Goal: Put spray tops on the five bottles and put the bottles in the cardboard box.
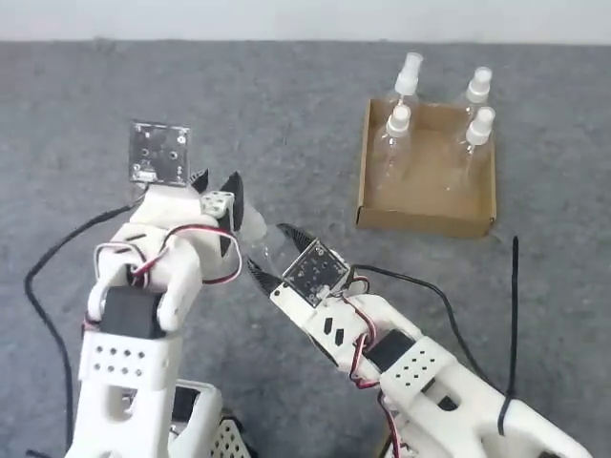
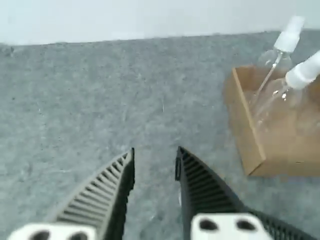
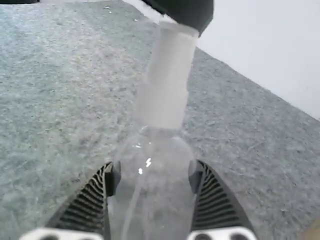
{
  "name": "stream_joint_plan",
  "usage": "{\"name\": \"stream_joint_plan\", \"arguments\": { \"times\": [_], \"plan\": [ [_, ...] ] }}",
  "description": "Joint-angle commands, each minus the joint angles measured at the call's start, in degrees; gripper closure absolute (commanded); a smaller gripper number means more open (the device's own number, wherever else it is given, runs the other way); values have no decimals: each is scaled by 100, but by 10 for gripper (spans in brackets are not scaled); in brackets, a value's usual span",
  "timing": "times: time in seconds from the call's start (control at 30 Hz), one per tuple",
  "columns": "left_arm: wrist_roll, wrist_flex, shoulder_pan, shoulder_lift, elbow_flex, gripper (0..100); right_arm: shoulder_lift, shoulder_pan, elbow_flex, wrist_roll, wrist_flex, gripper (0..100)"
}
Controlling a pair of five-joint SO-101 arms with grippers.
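right gripper (image 3: pixel 153 167) clamped on bottle (image 3: pixel 152 200), left gripper (image 2: pixel 155 150) apart; spray top (image 3: pixel 167 80) possibly not fully seated, so it could drop off en route to cardboard box (image 1: pixel 425 221).

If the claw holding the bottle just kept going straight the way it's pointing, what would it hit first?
Probably the left gripper. The right gripper holds the bottle ahead of itself, and its spray top sits right at one of the left gripper's dark fingers; contact is hard to judge.
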Motion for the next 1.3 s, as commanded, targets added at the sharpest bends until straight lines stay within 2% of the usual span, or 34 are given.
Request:
{"name": "stream_joint_plan", "arguments": {
  "times": [0.0, 0.2, 0.37, 0.47, 0.63, 0.83, 0.93, 1.0, 1.13, 1.27],
  "plan": [
    [-70, 26, 18, -492, 224, 882, -207, 75, -105, -44, 154, 993],
    [-44, 26, -35, -826, 251, 882, -215, 101, -202, -44, 233, 993],
    [-26, 62, -79, -949, 92, 878, -215, 673, -378, -44, 347, 993],
    [220, 62, -132, -1231, 136, 877, -215, 1112, -747, -79, 822, 993],
    [255, -158, 123, -1767, 945, 877, -136, 1745, -1855, -765, 1930, 993],
    [-123, -1116, 695, -1890, 2193, 876, 418, 1815, -3473, -897, 3064, 993],
    [-132, -1222, 844, -1908, 2369, 875, 927, 1807, -4396, -905, 3635, 993],
    [-114, -1213, 914, -1908, 2378, 847, 1305, 1798, -4967, -932, 4092, 993],
    [-26, -1204, 923, -1908, 2378, 727, 1868, 1596, -5793, -1415, 4725, 993],
    [290, -1204, 905, -1908, 2396, 639, 2220, 1138, -6295, -1327, 5121, 993]
  ]
}}
